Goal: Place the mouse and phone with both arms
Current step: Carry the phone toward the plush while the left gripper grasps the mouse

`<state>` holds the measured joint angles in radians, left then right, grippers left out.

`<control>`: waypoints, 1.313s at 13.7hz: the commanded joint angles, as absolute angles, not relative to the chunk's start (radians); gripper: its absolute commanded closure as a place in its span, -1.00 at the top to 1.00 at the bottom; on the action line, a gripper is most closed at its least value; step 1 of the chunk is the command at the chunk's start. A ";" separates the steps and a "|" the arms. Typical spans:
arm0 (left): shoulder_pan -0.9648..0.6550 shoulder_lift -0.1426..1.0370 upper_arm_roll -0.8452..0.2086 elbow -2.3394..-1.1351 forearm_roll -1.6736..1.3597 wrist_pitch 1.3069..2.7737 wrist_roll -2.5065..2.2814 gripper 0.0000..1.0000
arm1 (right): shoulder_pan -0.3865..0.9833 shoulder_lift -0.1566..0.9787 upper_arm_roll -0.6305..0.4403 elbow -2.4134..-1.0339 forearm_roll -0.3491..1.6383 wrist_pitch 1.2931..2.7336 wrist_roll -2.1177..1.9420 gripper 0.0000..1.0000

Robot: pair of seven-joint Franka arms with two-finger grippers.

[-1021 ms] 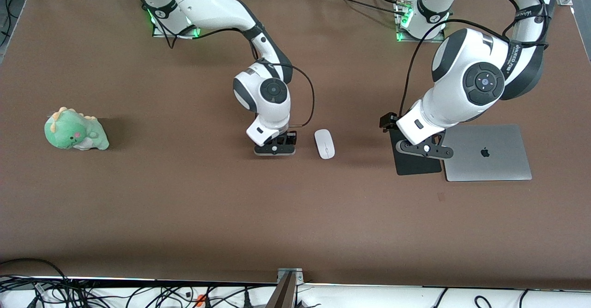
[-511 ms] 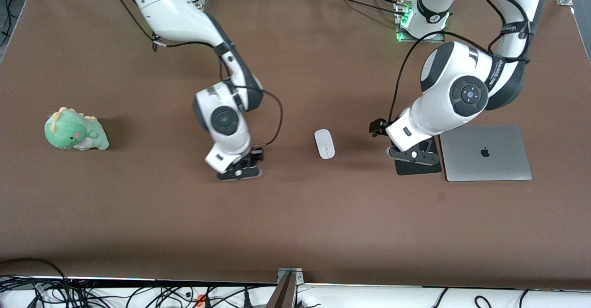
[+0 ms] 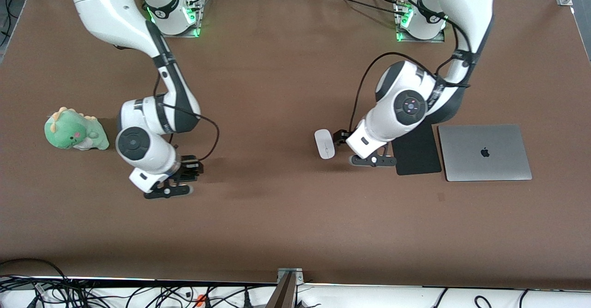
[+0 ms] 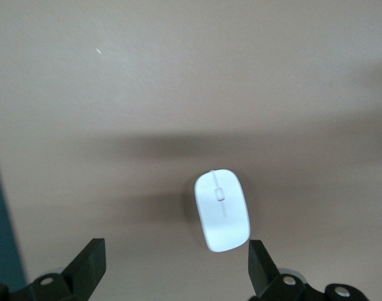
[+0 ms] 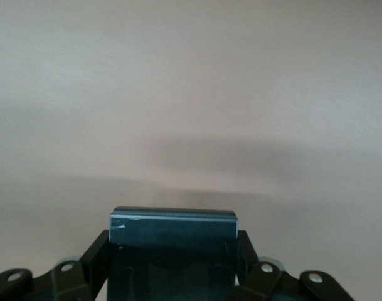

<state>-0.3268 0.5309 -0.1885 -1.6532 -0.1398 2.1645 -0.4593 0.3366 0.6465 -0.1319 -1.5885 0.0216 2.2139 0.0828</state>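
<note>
Right pincer (image 5: 172, 276) clamps phone (image 5: 173, 241) above bare tabletop (image 3: 286, 215) near dino toy (image 3: 75, 130) — prob. for set-down. Left pincer (image 4: 178, 266), wide open & empty, over tabletop beside mouse (image 4: 221, 209) — lining up grab.

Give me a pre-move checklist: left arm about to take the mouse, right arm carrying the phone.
1. Left gripper jaws open: ok.
2. Mouse free on the table, nothing touching it: ok.
3. Left gripper centred over the mouse: not ok; in the left wrist view the mouse sits close to one finger.
4. Right gripper shut on the phone: ok.
5. Mouse pad beside the laptop bare for placing: ok.
6. Plush dinosaur apart from the right arm's wrist: ok, though close.
</note>
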 commanded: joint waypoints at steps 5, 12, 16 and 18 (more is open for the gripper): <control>-0.458 0.650 -0.178 -1.654 -0.141 2.285 -0.710 1.00 | 0.224 0.413 -0.152 -2.109 0.040 2.609 -0.084 -0.26; -0.474 0.687 -0.181 -1.712 -0.048 2.353 -0.765 1.00 | 0.146 0.411 -0.195 -2.278 0.040 2.854 -0.184 -0.26; -0.492 0.701 -0.181 -1.709 -0.049 2.367 -0.796 1.00 | 0.101 0.420 -0.193 -2.299 0.040 2.888 -0.236 -0.24; -0.495 0.707 -0.179 -1.704 -0.048 2.368 -0.805 1.00 | 0.091 0.434 -0.193 -2.299 0.040 2.905 -0.236 -0.20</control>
